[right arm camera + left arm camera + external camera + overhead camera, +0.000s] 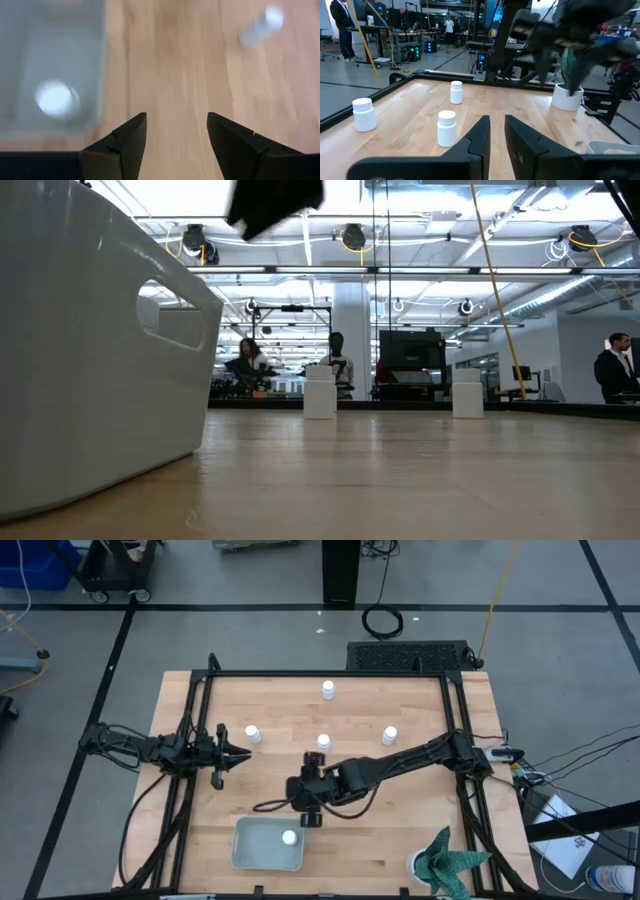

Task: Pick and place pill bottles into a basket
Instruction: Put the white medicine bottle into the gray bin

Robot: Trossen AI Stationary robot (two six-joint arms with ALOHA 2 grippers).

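The pale grey-blue basket (268,843) lies near the table's near edge, with one white pill bottle (289,837) standing in it. Three more bottles (253,734) (323,742) (389,735) stand upright mid-table and another (327,690) stands at the far edge. My right gripper (311,817) hovers just beyond the basket's far rim, open and empty, pointing down; its wrist view (176,122) shows the basket (50,60) and the bottle inside (55,97). My left gripper (243,752) waits at the table's left, its fingers (497,132) almost together and empty.
A green-and-white object (445,862) stands at the near right corner and also shows in the left wrist view (567,95). A black frame (330,673) edges the table. In the low view the basket wall (100,360) fills the left. People stand in the room behind.
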